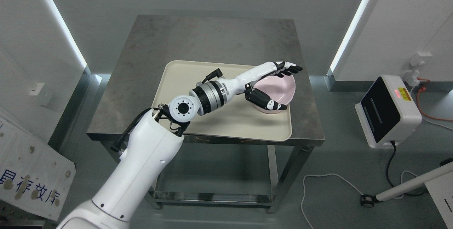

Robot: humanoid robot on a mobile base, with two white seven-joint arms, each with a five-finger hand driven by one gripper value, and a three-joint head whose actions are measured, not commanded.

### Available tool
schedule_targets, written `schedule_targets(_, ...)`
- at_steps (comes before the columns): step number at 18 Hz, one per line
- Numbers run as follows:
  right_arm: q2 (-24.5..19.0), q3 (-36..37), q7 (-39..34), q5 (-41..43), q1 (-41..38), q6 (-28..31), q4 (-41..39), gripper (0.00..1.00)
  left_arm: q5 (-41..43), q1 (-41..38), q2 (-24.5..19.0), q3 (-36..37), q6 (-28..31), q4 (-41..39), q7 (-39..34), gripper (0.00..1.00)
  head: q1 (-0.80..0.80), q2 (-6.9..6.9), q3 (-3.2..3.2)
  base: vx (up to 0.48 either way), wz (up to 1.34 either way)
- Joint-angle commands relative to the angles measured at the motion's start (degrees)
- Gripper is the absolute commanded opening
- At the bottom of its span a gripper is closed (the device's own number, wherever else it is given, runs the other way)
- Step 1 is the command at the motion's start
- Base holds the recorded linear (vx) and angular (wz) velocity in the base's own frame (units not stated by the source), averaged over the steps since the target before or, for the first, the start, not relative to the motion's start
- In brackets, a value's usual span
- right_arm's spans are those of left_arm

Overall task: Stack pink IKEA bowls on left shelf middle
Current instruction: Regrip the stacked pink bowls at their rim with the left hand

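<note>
A pink bowl [281,86] stands upright at the right end of a beige tray [177,80] on a metal table [212,34]. My left arm reaches in from the lower left across the tray. My left hand [289,87] is at the bowl. Its fingers [288,68] stretch out straight over the bowl's far rim. The thumb [266,101] lies against the near outer wall. The hand is spread around the bowl and not closed on it. No shelf is in view.
The table's right edge is close beside the bowl. A white device with a black screen [387,110] sits on the floor at the right, with cables. A white pole on a caster [403,186] lies at the lower right. A printed board [28,176] leans at the lower left.
</note>
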State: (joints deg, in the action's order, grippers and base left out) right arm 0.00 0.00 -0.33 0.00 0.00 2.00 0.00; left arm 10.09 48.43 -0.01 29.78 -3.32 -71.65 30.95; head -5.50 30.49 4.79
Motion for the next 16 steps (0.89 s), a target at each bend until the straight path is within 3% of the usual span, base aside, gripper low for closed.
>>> schedule_targets(1,1.0,0.6,0.0,0.0,-1.7,0.0,-1.9,1.0,12.5,-5.0,-1.0,4.1,8.3,-14.3,0.2,0.85,0.0,0.0,0.0,0.0,0.0)
schedule_targets(6,1.0,0.7,0.0,0.0,-1.7,-0.1,-1.9,1.0,19.8,-2.5,-1.0,3.8,18.4,-14.1,0.2,0.83,0.0,0.0,0.0,0.0,0.0)
schedule_targets(16,1.0,0.6,0.0,0.0,-1.7,0.0,-1.9,1.0,27.0,-0.2,-1.0,8.8,18.3,-13.3,4.0,0.76,0.0,0.0,0.0,0.0,0.0)
